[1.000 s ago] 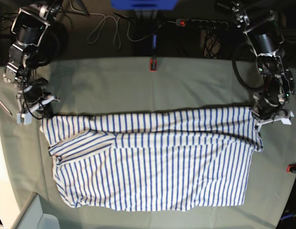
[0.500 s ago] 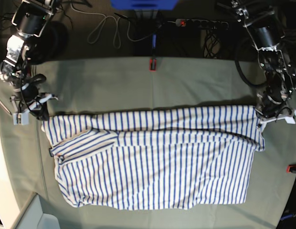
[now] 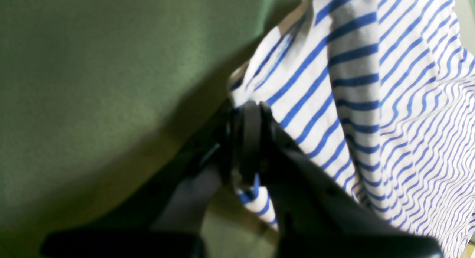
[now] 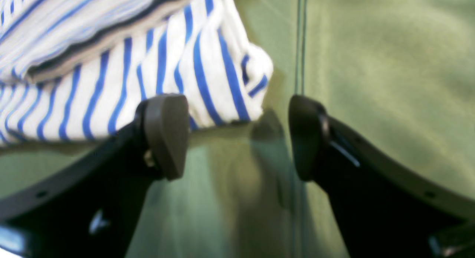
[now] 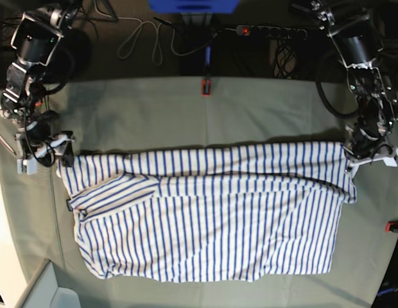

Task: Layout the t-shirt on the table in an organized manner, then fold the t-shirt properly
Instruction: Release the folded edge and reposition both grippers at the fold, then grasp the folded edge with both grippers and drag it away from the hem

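The striped t-shirt lies spread across the table, folded lengthwise, with one sleeve folded over at the left. My left gripper is at the shirt's top right corner. In the left wrist view it is shut on the shirt's edge. My right gripper is just outside the shirt's top left corner. In the right wrist view it is open, low over the table, and the shirt corner lies just beyond the fingertips, ungripped.
A red clamp sits on the table's back edge and another on the right edge. A power strip and cables lie behind the table. A pale box stands at the front left corner.
The arm on the base view's left shifted outward and back a little beside the shirt's top left corner. The shirt's top edge lies a little straighter. The other arm has hardly moved.
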Available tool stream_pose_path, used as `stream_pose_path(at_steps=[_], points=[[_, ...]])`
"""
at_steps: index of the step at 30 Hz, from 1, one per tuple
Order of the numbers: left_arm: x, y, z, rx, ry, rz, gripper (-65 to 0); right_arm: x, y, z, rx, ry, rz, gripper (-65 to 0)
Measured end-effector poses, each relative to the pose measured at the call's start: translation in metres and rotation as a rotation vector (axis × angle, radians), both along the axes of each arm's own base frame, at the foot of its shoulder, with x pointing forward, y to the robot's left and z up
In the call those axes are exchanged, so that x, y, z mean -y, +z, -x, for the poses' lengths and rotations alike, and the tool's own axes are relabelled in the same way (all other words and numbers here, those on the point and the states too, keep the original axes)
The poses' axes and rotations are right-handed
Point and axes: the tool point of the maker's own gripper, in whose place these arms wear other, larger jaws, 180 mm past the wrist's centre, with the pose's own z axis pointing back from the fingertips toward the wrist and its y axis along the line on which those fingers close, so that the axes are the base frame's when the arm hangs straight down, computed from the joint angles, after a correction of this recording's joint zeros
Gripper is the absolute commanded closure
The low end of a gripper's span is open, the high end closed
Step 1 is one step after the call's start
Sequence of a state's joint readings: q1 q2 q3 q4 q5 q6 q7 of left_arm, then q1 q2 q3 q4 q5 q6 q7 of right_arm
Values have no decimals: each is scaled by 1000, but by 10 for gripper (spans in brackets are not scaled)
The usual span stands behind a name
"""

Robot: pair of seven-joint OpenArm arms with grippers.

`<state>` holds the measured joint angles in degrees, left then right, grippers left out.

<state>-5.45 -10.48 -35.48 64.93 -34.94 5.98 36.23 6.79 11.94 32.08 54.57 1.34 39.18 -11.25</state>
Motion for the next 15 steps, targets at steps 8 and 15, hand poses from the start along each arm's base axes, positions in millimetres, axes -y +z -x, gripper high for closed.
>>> stream_pose_path(at_steps=[8,15], points=[[0,0,-1,2,0,0,-1,-6,-11,-2,-9,-17,-52,-302],[0,0,-1,2,0,1,-1,-8,-14,1,-24,-13,-54,0]])
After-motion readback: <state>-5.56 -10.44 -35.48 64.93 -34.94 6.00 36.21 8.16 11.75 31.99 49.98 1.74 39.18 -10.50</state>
